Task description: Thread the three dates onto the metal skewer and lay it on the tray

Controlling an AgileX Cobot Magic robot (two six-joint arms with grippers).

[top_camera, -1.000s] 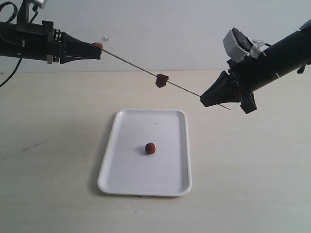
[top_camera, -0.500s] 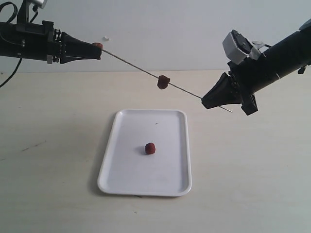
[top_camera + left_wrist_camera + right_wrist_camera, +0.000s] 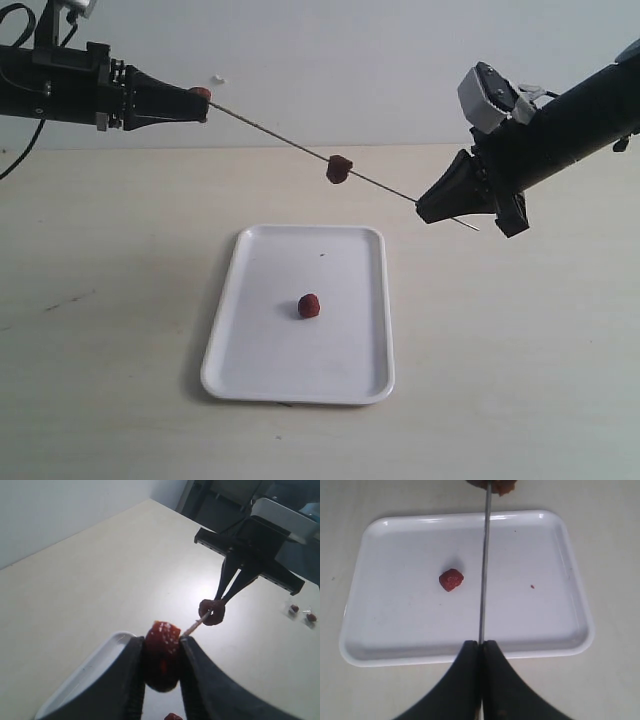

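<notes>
The thin metal skewer (image 3: 280, 140) slants in the air above the white tray (image 3: 260, 370). My right gripper (image 3: 420, 208) is shut on its lower end, seen in the right wrist view as the skewer (image 3: 483, 570) leaving my right gripper (image 3: 481, 644). One date (image 3: 339, 169) is threaded mid-rod. My left gripper (image 3: 203, 100) is shut on a second date (image 3: 162, 655) at the rod's upper tip, seen in the left wrist view between the closed jaws of that gripper (image 3: 162, 642). A third date (image 3: 309, 305) lies loose on the tray.
The tray rests on a pale wooden table (image 3: 100, 300) before a white wall. A tiny dark speck (image 3: 321, 254) marks the tray's far part. Small reddish bits (image 3: 302, 612) lie on the table beyond the right arm.
The right gripper has sunk slightly, and the threaded date has shifted a little to the right and down with the skewer. The left gripper has stayed still.
</notes>
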